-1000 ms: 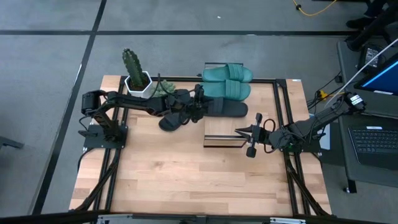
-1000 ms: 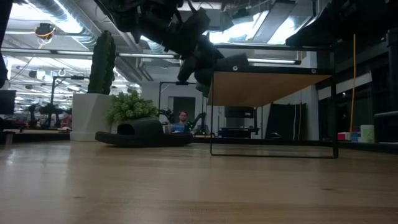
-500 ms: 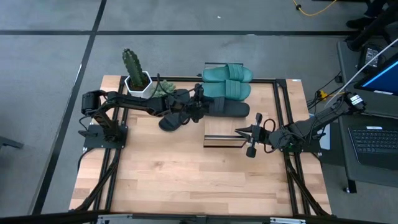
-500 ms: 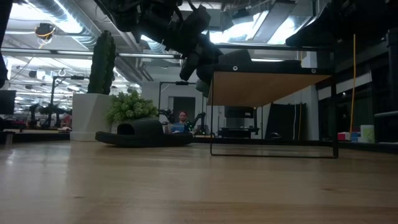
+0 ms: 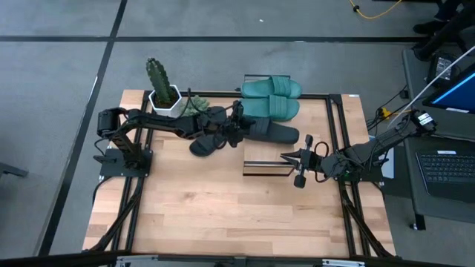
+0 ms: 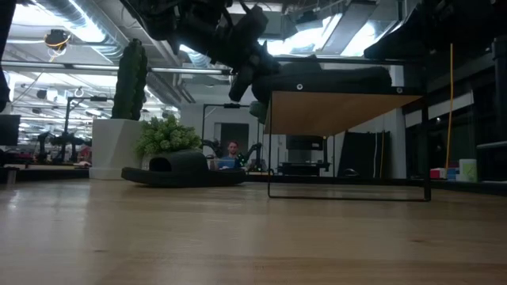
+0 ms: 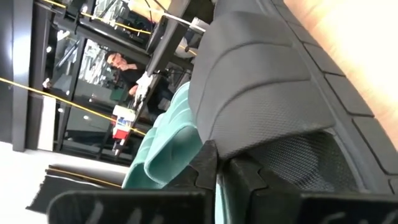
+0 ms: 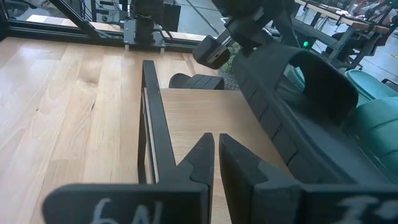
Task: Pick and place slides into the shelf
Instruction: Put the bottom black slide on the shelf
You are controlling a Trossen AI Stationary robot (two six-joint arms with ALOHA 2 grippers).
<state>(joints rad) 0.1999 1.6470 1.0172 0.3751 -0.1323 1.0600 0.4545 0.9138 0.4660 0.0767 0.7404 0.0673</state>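
One black slide (image 5: 276, 131) lies on the light wood top of the shelf (image 5: 263, 157), across its middle, and the left gripper (image 5: 239, 126) has its fingers (image 7: 208, 168) closed on the rim of that slide at the shelf's left end; in the low view the slide (image 6: 333, 77) sits flat on the shelf (image 6: 348, 107) with the gripper (image 6: 252, 65) at its end. Just beyond it on the shelf lie the two teal-green slides (image 5: 272, 98), side by side and touching each other, the nearer one touching the black slide; a teal one (image 7: 165, 146) shows past the black slide (image 7: 267, 81) in the left wrist view. The second black slide (image 5: 205, 144) rests on the worktop (image 5: 223, 215) to the left of the shelf, beneath the left arm, and in the low view it (image 6: 184, 168) lies flat in front of a small leafy plant (image 6: 165, 134). A potted cactus (image 5: 159, 81) stands at the worktop's far left corner. The right gripper (image 5: 289, 157) hovers over the shelf's right part, fingers (image 8: 202, 155) nearly together and holding nothing
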